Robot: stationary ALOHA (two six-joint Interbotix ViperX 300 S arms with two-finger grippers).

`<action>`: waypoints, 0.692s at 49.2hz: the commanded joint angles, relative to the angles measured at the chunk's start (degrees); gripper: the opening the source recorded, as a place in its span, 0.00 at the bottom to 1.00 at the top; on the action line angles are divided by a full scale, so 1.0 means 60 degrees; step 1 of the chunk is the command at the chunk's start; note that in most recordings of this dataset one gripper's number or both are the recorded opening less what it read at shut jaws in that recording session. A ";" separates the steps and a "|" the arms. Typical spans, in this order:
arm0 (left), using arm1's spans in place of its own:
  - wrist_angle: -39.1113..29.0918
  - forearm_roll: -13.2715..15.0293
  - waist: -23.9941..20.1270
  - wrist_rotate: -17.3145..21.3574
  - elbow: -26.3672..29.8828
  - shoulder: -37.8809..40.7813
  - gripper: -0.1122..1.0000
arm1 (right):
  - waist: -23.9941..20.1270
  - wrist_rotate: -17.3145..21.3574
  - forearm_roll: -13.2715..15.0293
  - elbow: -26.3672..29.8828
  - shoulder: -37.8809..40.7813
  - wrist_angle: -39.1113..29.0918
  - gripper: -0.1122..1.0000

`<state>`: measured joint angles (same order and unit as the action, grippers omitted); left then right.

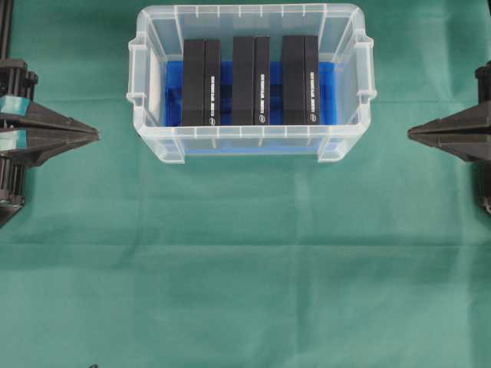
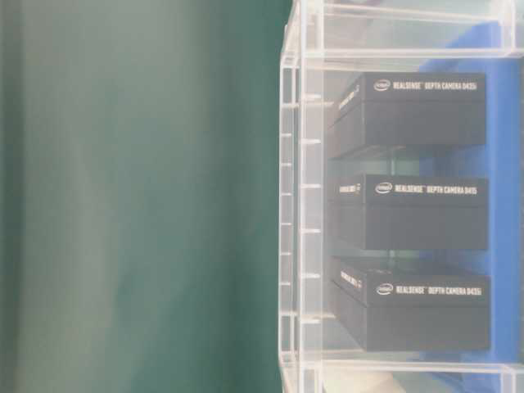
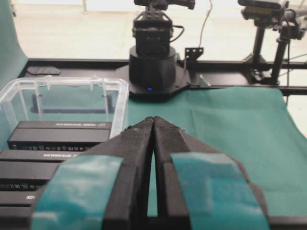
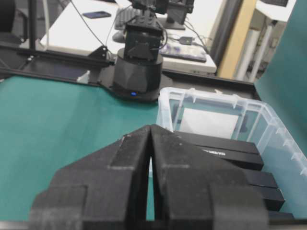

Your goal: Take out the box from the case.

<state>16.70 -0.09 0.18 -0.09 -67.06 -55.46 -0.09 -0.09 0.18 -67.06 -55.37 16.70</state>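
The case [image 1: 157, 144] is a clear plastic bin with a blue bottom, standing at the back middle of the green cloth. Three black boxes stand side by side in it: left box [image 1: 201, 83], middle box [image 1: 251, 80], right box [image 1: 300, 80]. The table-level view shows them through the case wall [image 2: 299, 205], stacked in the picture, with white lettering on each box [image 2: 417, 119]. My left gripper [image 1: 97, 135] is shut and empty, left of the case. My right gripper [image 1: 410, 132] is shut and empty, right of the case. Both point at the case [image 3: 62, 91] [image 4: 211, 103], tips [image 3: 153, 118] [image 4: 151, 127] together.
Green cloth [image 1: 245, 276] covers the table in front of the case. The opposite arm's black base [image 3: 152, 72] [image 4: 136, 72] stands beyond the cloth in each wrist view. A black frame rail [image 3: 230, 79] runs along the table's far edge.
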 commanded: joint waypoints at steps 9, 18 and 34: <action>-0.0249 -0.0249 -0.0015 -0.0088 0.0205 0.0088 0.12 | 0.0103 0.0161 -0.0044 0.0278 0.0190 -0.0645 0.12; -0.0352 -0.0249 0.0029 -0.0117 0.0396 0.0073 0.12 | 0.0103 0.0293 -0.0059 0.0571 0.0205 -0.1216 0.12; -0.1655 -0.0249 0.0132 -0.0103 0.1582 -0.0103 0.12 | 0.0103 0.0923 -0.0059 0.2227 0.0425 -0.2725 0.12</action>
<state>8.35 -1.41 0.79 -0.70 -61.08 -55.99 0.44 5.01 0.00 -57.22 -53.44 1.67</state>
